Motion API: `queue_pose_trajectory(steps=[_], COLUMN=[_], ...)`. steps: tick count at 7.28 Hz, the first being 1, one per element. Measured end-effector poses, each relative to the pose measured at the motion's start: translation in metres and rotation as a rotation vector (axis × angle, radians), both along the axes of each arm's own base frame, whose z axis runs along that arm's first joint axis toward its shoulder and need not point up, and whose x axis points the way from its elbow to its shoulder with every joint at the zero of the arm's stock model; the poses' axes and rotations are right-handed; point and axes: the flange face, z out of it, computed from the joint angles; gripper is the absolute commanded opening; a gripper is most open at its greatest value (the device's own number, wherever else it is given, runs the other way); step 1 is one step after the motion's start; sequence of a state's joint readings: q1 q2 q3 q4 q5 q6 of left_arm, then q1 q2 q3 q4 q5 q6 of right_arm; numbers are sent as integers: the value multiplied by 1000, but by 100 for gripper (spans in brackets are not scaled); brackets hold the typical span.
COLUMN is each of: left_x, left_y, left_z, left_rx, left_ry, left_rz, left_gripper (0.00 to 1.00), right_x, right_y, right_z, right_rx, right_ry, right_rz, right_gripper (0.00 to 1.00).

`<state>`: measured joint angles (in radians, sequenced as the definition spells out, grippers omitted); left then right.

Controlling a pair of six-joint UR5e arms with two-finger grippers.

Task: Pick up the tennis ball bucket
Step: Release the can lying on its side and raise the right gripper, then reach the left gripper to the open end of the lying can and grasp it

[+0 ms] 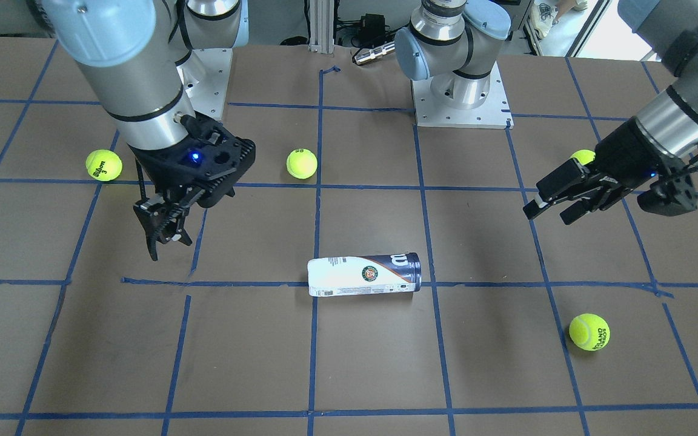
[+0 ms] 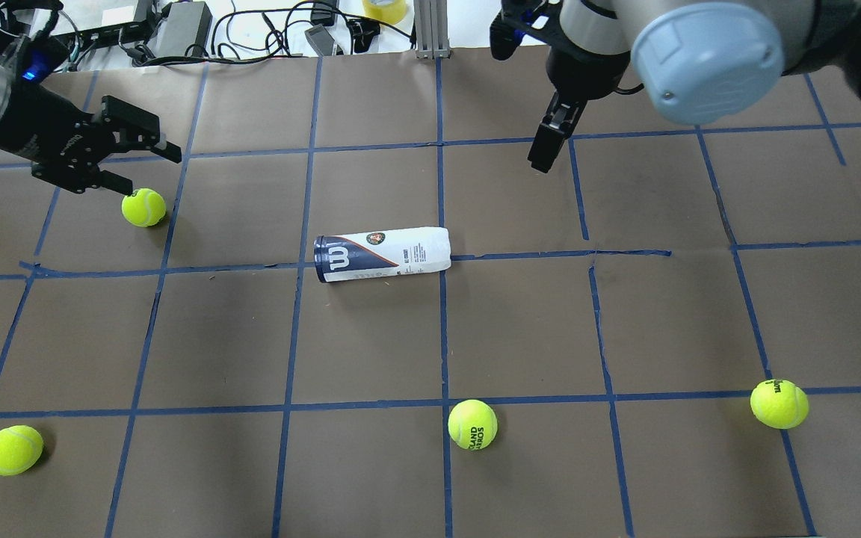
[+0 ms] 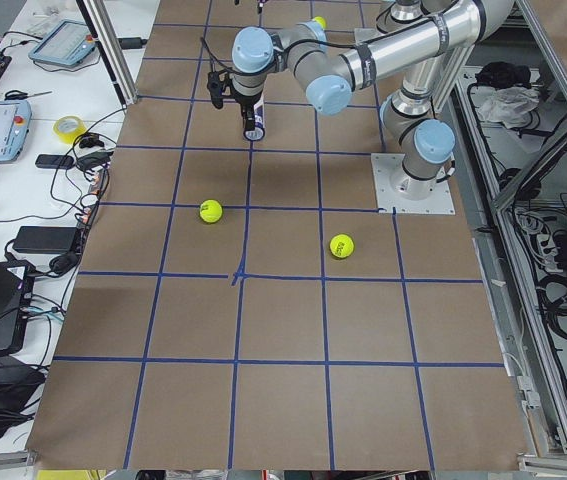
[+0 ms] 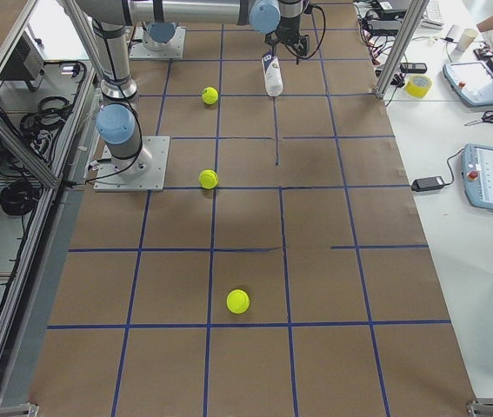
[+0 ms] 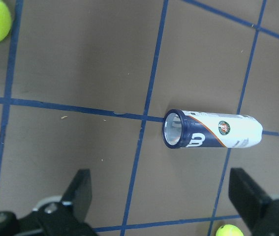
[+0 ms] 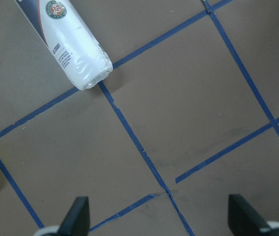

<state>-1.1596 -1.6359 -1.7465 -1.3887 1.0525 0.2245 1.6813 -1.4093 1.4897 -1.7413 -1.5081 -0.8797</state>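
Tennis ball bucket (image 2: 382,254): one; balls (image 2: 472,424), apparently four.

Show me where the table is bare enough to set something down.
Widest bare patch: on the robot's right of the tennis ball bucket, between it and the far-right ball. Also free: the strip nearest the robot, between the corner ball and the middle ball. Tight spot: the left hand hovers beside the fourth ball.

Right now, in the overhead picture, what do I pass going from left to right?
You pass: near-left ball → far-left ball → can → middle ball → right gripper → right ball.
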Motion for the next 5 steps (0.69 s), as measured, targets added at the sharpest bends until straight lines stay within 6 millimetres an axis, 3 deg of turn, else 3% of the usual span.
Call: queue_pose_trajectory(steps=[2, 5], left_x=[-7, -31], left_y=[-9, -15], left_z=[-41, -92], left_rx=[-20, -13], left_ry=[107, 215], left_rz=[-57, -99], left_gripper=[100, 100], right_x=[-22, -34], right_y=[19, 43], right_z=[27, 49], right_rx=[4, 14], right_ry=[-7, 44], right_rz=[-186, -472], right_gripper=[100, 100])
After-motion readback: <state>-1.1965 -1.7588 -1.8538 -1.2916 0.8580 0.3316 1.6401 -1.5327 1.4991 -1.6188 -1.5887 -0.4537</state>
